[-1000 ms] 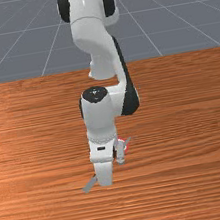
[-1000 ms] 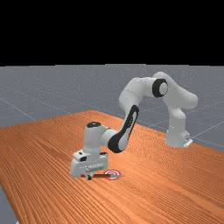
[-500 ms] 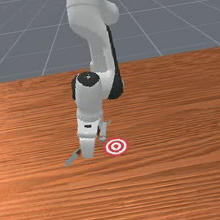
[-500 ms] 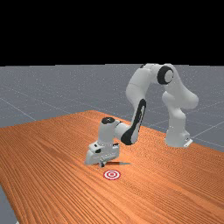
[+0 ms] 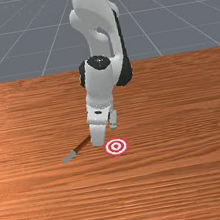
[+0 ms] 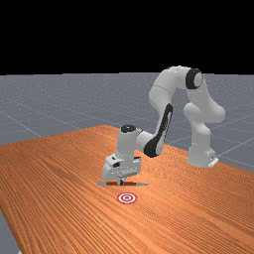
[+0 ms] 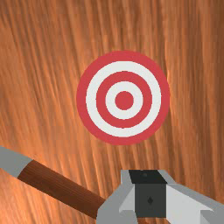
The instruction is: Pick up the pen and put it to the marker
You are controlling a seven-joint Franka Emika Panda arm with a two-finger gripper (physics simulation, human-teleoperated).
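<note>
1. Wood tbl [image 5: 194, 179]: pen [image 5: 81, 145] nearby, off target marker [image 5: 116, 146].
2. Gripper [image 6: 121, 182] shifted along pen, which barely moved; can't tell open/closed.
3. Pen-marker gap remains, prob. needs grip check.

- Table [image 5: 194, 179]: wood, orange-brown, streaked grain, one.
- Floor [image 5: 4, 43]: grey, pale-gridded.
- Backdrop [image 6: 124, 34]: plain black, above the floor, far view.
</note>
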